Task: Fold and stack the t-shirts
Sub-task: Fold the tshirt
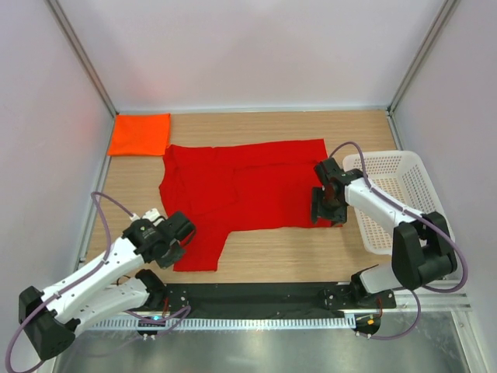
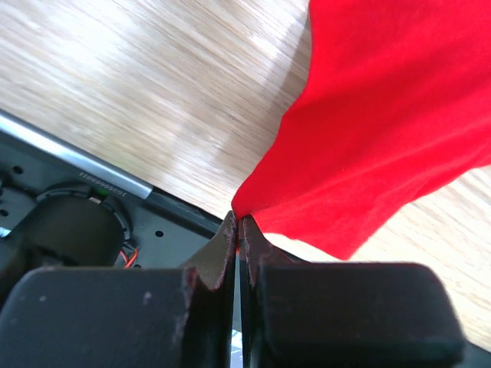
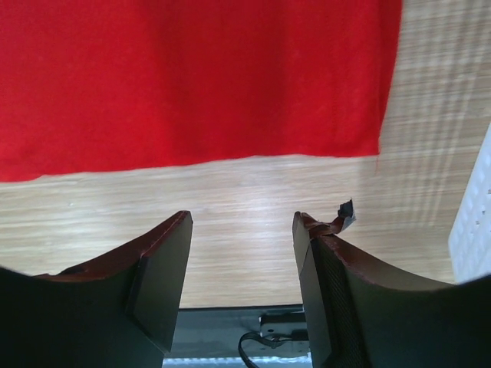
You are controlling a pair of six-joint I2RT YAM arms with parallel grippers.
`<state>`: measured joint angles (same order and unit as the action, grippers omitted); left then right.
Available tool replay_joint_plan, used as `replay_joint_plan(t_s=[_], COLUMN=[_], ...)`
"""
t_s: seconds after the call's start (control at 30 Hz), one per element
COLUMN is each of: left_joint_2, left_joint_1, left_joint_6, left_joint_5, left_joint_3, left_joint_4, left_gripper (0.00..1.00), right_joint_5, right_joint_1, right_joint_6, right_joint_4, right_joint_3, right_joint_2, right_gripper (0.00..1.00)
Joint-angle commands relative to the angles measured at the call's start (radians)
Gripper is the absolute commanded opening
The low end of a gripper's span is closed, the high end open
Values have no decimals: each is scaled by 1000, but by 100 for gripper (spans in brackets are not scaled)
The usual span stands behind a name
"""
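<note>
The red shirt [image 1: 241, 190] lies flat in the middle of the bench [image 1: 311, 252]. Its far side is folded in. A flap of it sticks out at its near left side. The orange shirt [image 1: 140, 134] is already a neat folded square, right next to the red shirt's far left corner.

The left hand [image 2: 238, 230] is closed tight on the tip of that near left flap. A small point of red cloth is pinched between its two fingers, and the cloth pulls up to it in a peak.

The right hand [image 3: 242, 230] is at the red shirt's near right corner. Its fingers stand apart and hold nothing. Only bare wood shows between them, and the shirt's edge lies just in front of them.

A white basket [image 1: 388, 155] sits just to the right of the red shirt, beside the right hand.

The red shirt looks thin, soft and light. It cannot break, but it is floppy. Lifted by one spot alone, it would likely sag and bunch up. It may also slide on the smooth wood. The best places to hold it seem to be the two near corners, both at once, so the edge between them lifts straight. The right hand would need one finger under the edge to get a good pinch.
</note>
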<state>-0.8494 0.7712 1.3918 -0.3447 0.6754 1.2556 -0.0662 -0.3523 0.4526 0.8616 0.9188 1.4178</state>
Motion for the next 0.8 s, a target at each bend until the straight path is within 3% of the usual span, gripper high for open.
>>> replay_joint_plan(t_s=[0.0,0.4,0.77], left_joint_2=[30,110,159], left_joint_1=[0,0,0], left_joint_6=[62,113,159], left_joint_5=[-103,-165,-238], left_joint_3=[55,107,165], left_joint_4=[113,197,292], left_gripper=[0,0,0], right_joint_5=[-79,-153,-152], right_joint_1=[-1,30,42], right_joint_6=[-23,-8,142], right_joint_4=[-33,-91,-171], right_joint_3=[-4,-44,-126], right_joint_2=[18,52,-6], right_gripper=[62,61,58])
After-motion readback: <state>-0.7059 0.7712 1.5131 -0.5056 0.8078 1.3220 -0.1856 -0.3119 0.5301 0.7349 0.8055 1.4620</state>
